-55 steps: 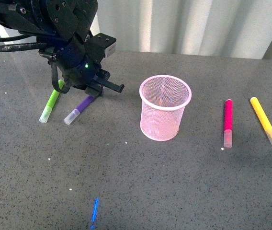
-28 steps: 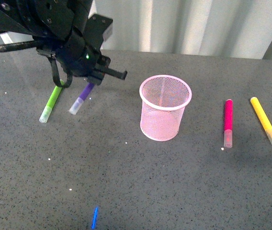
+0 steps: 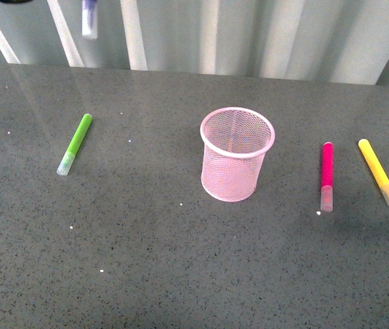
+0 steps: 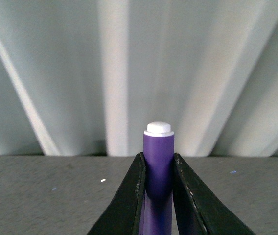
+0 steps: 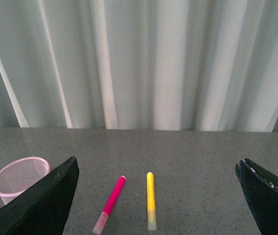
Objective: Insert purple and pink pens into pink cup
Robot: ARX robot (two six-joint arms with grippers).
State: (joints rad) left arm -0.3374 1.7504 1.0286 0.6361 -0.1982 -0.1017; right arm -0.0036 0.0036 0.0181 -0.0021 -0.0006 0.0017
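Across the lower four fifths of the front view: surface [image 3: 181, 274], dark grey, speckled with pale flecks, flat.

Along the top of that view: curtain [image 3: 283, 34], pale grey-white, hanging in vertical folds behind the far edge of the surface.

Centre of frame, slightly right: pink cup [image 3: 232, 175], light pink wire mesh, round, narrowing toward the base, solid rolled rim, standing upright with its mouth up. Well apart from every pen.

Left tool [image 4: 158, 156]: two black fingers closed on the purple pen [image 4: 158, 152], gripping its barrel on both sides. The pen's white end cap stands clear above the fingertips. In the front view this pen [image 3: 90, 19] shows blurred at the upper left edge of the frame, against the curtain, off the surface.

Right tool [image 5: 157, 160]: black fingers spread wide, gripping nothing, raised above the surface with the cup, the pink pen and the yellow marker in sight below.

Right edge of the front view: yellow marker [image 3: 379, 173], lying flat, angled, pale cap toward the lower frame.

Between the cup and the yellow marker: pink pen [image 3: 327, 176], magenta, lying flat, nearly straight up and down in the frame, clear cap toward the lower frame. Near the yellow marker, not touching it.

Left of frame: lime-green marker [image 3: 74, 144], lying flat, slanted, pale cap at its lower end.
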